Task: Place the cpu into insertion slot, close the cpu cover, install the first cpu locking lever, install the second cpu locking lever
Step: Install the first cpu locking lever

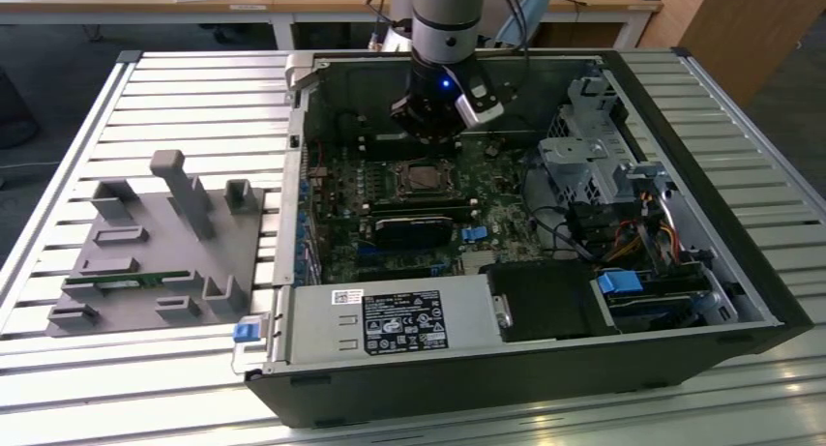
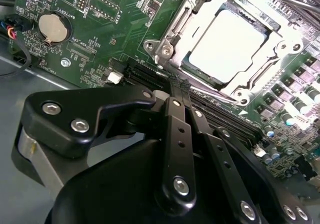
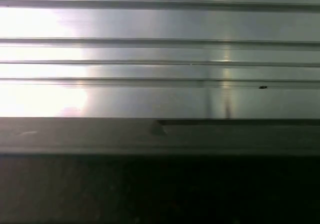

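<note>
Glare on cpu point(image 2: 231, 45); gripper linkage blurred.

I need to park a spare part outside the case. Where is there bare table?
The slatted table is bare beyond the grey fixture tray, and along the exterior view's right of the computer case. Inside the case it is crowded: the gripper hangs above the cpu, with cables nearby.

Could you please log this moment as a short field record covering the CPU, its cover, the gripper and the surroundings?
cpu: seated in the insertion slot, pale metal top showing in the second wrist view
cpu cover: down around the chip, which shows through its window
gripper: above the motherboard, just beyond the socket, holding nothing visible
jaws: state not discernible
computer case: open, lying on a slatted metal table
grey fixture: on the exterior view's left
</note>
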